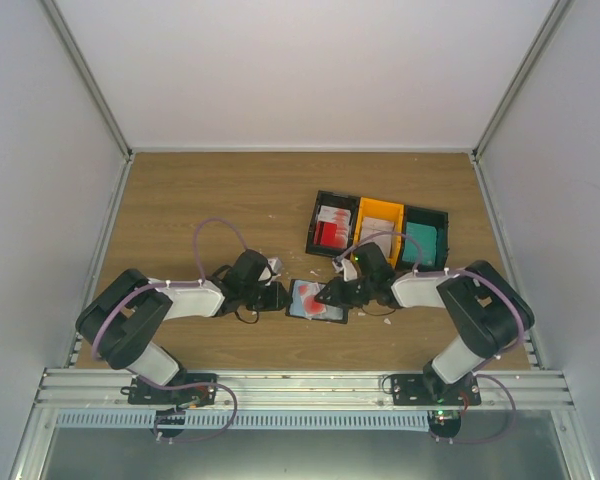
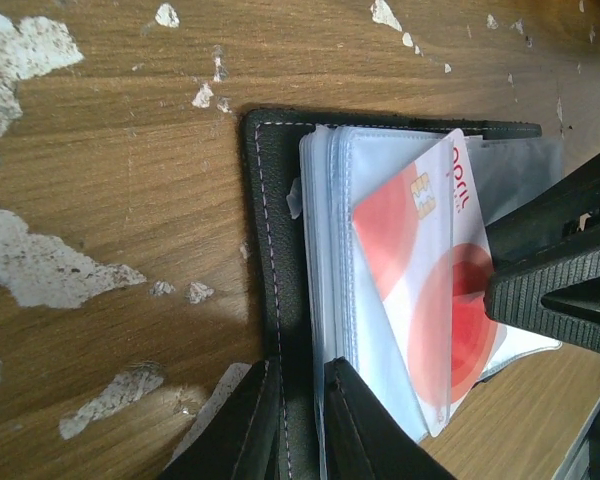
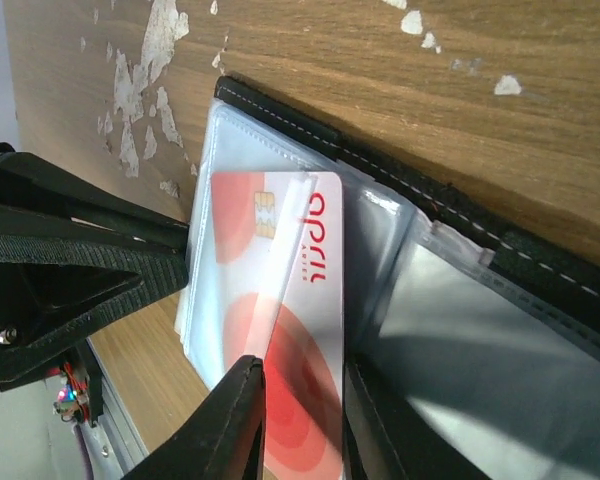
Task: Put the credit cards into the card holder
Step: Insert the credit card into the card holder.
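Both arms are in tight, meeting over the small black folding leather card holder (image 2: 265,250). It lies open and flat on the brown wood-grain table (image 1: 210,200), toward the near side, betw. the two grippers.

L gripper (image 1: 272,293) comes in from the holder's left. Its jaws are narrow and pinch the stitched black cover edge, one finger each side. That's a grip on the card holder.

Clear plastic sleeves (image 2: 330,220) fan out in a stack, facing up. On top lies the red-and-white plastic credit card (image 2: 420,300), w/ a gold chip, red circles and red lettering at one end. It sits at a slant across the sleeves, one corner poking past the holder's edge. In the R wrist view a clear sleeve lip seems to overlap the chip end, so that end looks partly tucked in. How deep, can't tell.

R gripper (image 1: 333,293) is at the card's other end, not gripping it yet. Jaws are narrow, the card is betw. the fingers, and a ribbed black pad lies over a red circle. The two grippers are just beside each other.

Behind the R arm, three rect. plastic bins stand in a row, side by side:
- Black bin (image 1: 325,197) w/ red-and-white cards (image 1: 332,232).
- Yellow bin (image 1: 380,205) w/ whitish cards (image 1: 377,243).
- Second black bin (image 1: 427,212) w/ teal cards (image 1: 423,240).

White chipped patches (image 2: 40,265) scar the wood around the holder.
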